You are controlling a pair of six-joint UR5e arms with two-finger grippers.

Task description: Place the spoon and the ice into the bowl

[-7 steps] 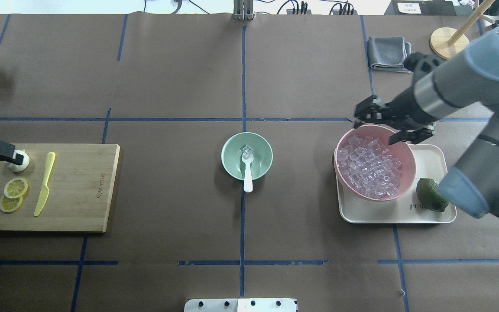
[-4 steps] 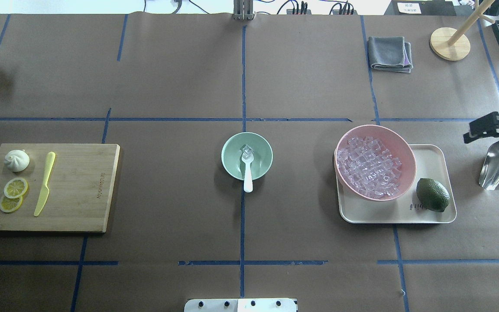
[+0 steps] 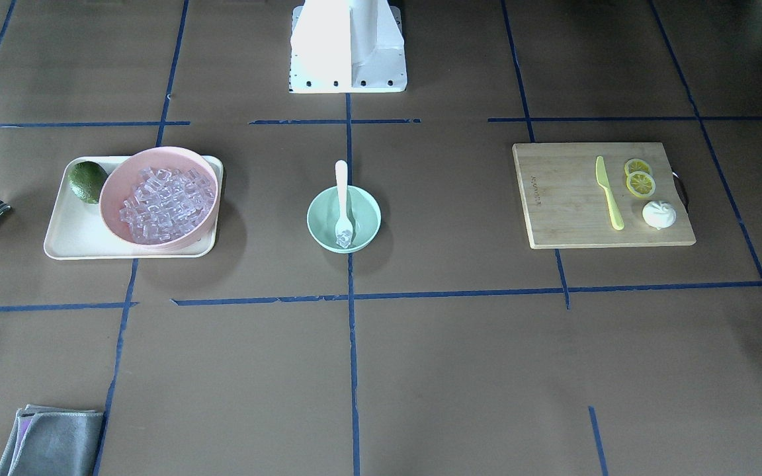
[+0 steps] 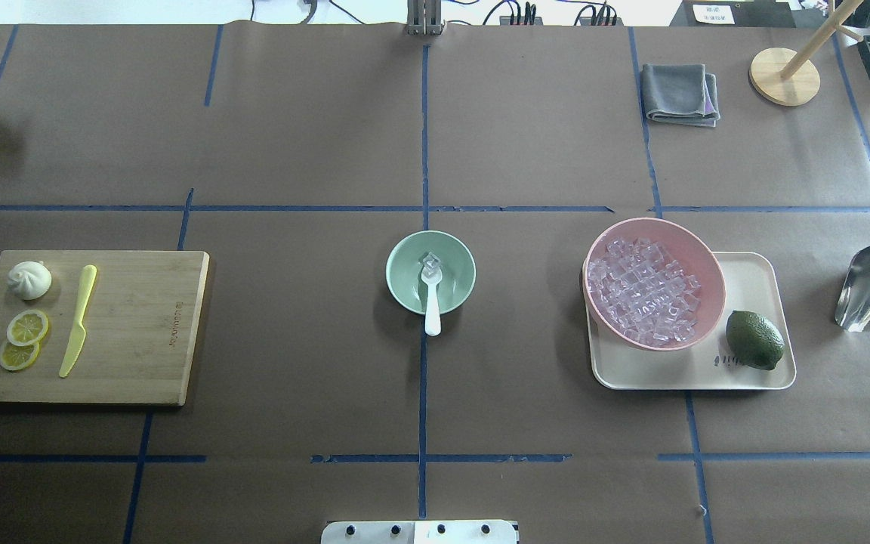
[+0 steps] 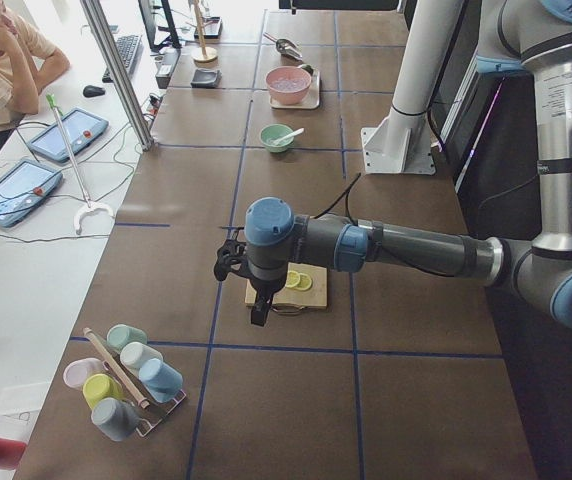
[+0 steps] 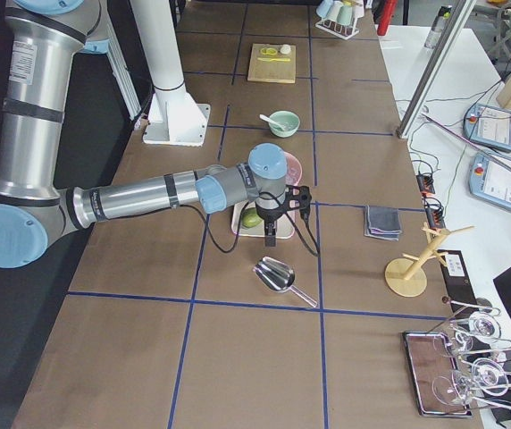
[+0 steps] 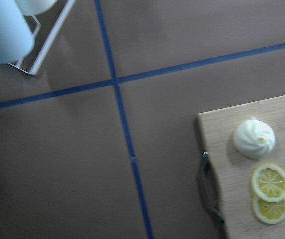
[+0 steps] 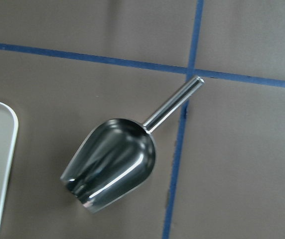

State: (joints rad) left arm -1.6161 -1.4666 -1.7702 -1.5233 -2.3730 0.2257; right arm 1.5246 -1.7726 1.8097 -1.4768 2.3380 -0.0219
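the spoon (image 4: 431, 296) is leaning in the bowl (image 4: 405, 285), the ice (image 4: 430, 262) sitting at its scoop. left gripper (image 5: 256, 317) and right gripper (image 6: 269, 236) are hanging above the table (image 4: 291, 340); both are open.

We see a robot lab. Big robot arms (image 6: 139, 198) stand at a table (image 4: 291, 113) with brown paper and blue tape lines (image 4: 424, 151). A person (image 5: 1, 60) sits by touch screens (image 5: 71, 132) beside it.
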